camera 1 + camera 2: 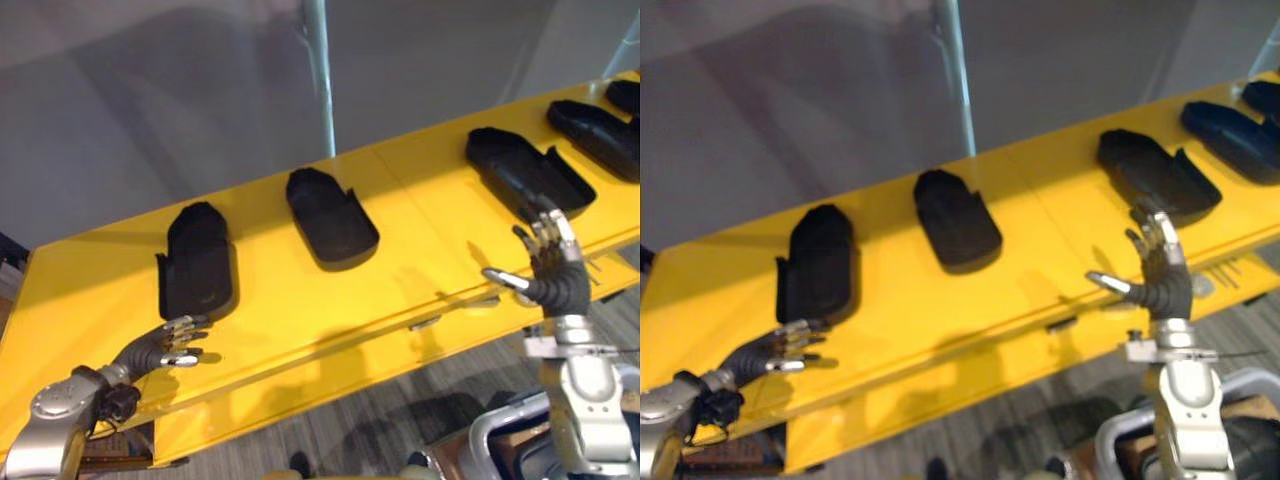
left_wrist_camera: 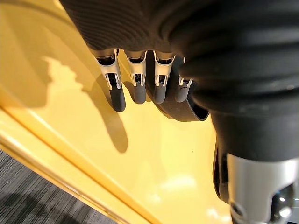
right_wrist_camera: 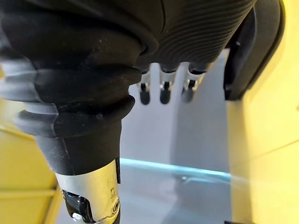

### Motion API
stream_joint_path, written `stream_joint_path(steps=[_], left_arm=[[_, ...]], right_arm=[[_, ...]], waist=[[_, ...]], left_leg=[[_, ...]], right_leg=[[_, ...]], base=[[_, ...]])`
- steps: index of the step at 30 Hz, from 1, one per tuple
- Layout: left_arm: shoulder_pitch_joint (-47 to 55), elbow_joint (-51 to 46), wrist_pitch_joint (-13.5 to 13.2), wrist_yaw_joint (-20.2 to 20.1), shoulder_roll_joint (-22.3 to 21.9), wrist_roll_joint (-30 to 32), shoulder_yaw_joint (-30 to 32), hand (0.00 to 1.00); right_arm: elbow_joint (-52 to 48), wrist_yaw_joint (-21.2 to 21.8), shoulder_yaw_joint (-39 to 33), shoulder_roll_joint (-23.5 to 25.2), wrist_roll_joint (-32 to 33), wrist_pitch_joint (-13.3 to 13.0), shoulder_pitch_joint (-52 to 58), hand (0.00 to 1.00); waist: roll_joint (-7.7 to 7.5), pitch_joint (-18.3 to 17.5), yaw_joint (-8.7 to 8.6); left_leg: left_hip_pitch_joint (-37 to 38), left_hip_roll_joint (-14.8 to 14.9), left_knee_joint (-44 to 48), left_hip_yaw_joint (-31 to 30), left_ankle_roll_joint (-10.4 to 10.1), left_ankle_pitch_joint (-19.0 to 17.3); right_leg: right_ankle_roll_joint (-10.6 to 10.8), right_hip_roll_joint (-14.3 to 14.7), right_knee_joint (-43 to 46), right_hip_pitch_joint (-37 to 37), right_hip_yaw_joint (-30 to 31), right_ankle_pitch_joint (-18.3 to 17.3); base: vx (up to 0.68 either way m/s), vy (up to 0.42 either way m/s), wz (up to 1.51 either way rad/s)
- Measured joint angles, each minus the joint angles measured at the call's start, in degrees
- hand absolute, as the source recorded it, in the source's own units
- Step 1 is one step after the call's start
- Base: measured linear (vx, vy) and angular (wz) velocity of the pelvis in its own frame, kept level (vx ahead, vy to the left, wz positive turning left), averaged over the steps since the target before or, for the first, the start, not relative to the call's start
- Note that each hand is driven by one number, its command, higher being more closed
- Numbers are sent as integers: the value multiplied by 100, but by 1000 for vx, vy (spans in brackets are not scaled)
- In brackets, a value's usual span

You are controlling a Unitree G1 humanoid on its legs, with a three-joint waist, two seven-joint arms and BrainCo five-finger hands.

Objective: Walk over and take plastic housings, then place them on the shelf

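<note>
Hands first: my left hand (image 1: 165, 345) hangs slack and empty over the glossy yellow table (image 1: 300, 305). The nearest black moulded plastic housing (image 1: 197, 262) lies just beyond its fingertips, long axis running away from me. My right hand (image 1: 555, 268), splayed and empty, stands at the near end of another black housing (image 1: 525, 168). I can read no labels.

A plain grey wall (image 1: 150, 100) is standing behind a long glossy yellow shelf (image 1: 300, 300), a pale metal pole (image 1: 320, 80) is rising upright past its far edge, light is glinting off the yellow surface, and a grey streaked carpet floor (image 1: 330, 430) is showing below its front edge.
</note>
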Motion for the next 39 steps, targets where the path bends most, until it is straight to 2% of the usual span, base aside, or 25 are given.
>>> stream_joint_path(steps=[3, 14, 17, 21, 25, 27, 30, 31, 33, 34, 36, 37, 39], left_arm=[[-19, 0, -122, 113, -173, -1, 16, 0], [-34, -1, -380, 251, -223, -15, 18, 0], [-33, -69, -380, 58, -228, -75, 17, 0], [-27, -330, -373, -509, -231, -368, -18, 0], [-36, -755, -371, -1139, -225, -1282, -291, 0], [-42, -892, -376, -1315, -225, -1564, -408, 0], [-133, -1220, -430, -1538, -260, -2220, -438, 0], [-165, -1265, -523, -1529, -301, -2378, -433, 0], [-309, -1392, -970, -1435, -586, -2953, -282, 0], [-322, -1405, -1095, -1396, -670, -3078, -190, 0], [-336, -1399, -1632, -1025, -1023, -3306, 339, 0], [-331, -1396, -1777, -918, -1109, -3371, 481, 0], [-286, -1398, -2566, -268, -1556, -3445, 1018, 0]], right_arm=[[0, 1, 0, 3, -3, 0, 1, 0], [2, 17, 0, 48, -9, -1, 2, 0], [2, 15, 0, 48, -9, -1, 2, 0], [2, 2, 5, 48, -7, -1, 1, 0], [2, -105, 56, 48, -9, -23, -18, 0], [8, -164, 78, 57, -14, -48, -38, 0], [130, -273, 100, 127, -115, -234, -72, 0], [136, -290, 100, 165, -135, -250, -74, 0], [136, -387, 99, 390, -244, -360, -72, 0], [135, -398, 98, 458, -245, -393, -72, 0], [140, -410, 18, 760, -308, -466, -58, 0], [140, -421, -8, 831, -352, -504, -59, 0], [133, -480, -80, 1087, -393, -642, -65, 0]], waist=[[-3, 13, 0], [-10, 153, -20], [-10, 153, -25], [-10, 153, -34], [-8, 152, -75], [-6, 151, -108], [0, 147, -126], [6, 143, -125], [36, 123, -120], [45, 117, -122], [76, 95, -125], [82, 91, -123], [89, 63, -101]], left_leg=[[5, 2, 2, 5, 0, 0], [21, 5, 0, 17, 0, 0], [23, 5, -1, 23, 0, -1], [50, 6, -2, 40, 0, -2], [84, 7, -3, 79, 4, -6], [87, 8, -2, 85, 4, -5], [94, 11, -1, 100, 4, -5], [93, 10, -1, 100, 4, -5], [93, 11, -1, 100, 4, -5], [93, 12, -1, 100, 4, -5], [94, 16, -1, 110, 4, -5], [94, 16, -1, 109, 4, -5], [98, 16, -1, 108, 4, -5]], right_leg=[[0, 1, 0, 3, 3, 0], [1, 3, 3, 8, 10, 1], [1, 3, 3, 7, 13, 1], [2, 3, 3, 25, 24, 1], [6, 1, 3, 35, 45, 4], [9, 1, 2, 35, 48, 7], [16, 3, 1, 34, 60, 13], [17, 2, 0, 34, 60, 14], [18, 3, 0, 36, 60, 17], [17, 4, -1, 36, 60, 17], [16, 8, -5, 36, 65, 18], [15, 8, -6, 37, 65, 20], [15, 9, -21, 54, 64, 29]], base=[[0, 0, 0], [0, 0, 0], [0, 0, 0], [0, 0, -1], [0, 0, -4], [0, 0, 0], [0, 0, -1], [0, 0, 0], [0, 0, 0], [0, 0, 0], [0, 0, 0], [0, 0, 0], [0, 0, 0]])
